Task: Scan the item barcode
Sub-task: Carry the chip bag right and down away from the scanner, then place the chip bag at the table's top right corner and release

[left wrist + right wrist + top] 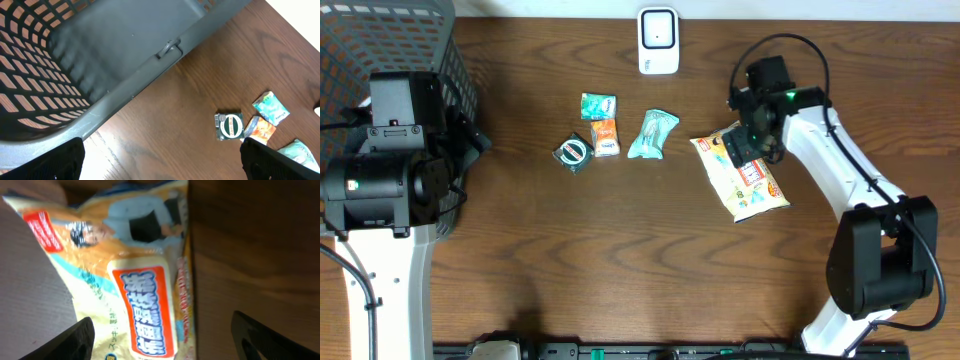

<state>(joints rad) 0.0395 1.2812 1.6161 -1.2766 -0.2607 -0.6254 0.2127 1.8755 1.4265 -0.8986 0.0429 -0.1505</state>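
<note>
Care is called for at the bag (757, 190), which is judged to be the item to be scanned. It lies flat on the table (620, 260), set at a slant, to the right of the white scanner (658, 42) and well apart from it. The right gripper (748, 143) hangs directly over the bag's upper end. Its fingers (80, 340) are seen spread wide in the wrist view, one at each side, with nothing clamped between them. The left gripper (162, 160) is likewise spread and empty, beside the basket (100, 65).

A grip is best taken across an edge or the sealed end, so that the film is pinched rather than the contents crushed. The jaws should be closed only once both fingers are below the top of the bag. No barcode can be made out on the upper face, so it is presumed to be underneath, and the bag will probably have to be turned when it is presented to the scanner. Slippage is a risk, since the film looks glossy and loose.

The bag is yellow-orange and crinkled. It bears a red-bordered label with white characters, a pale blue patch and a printed figure in grey-blue. It appears soft and lightly filled.
</note>
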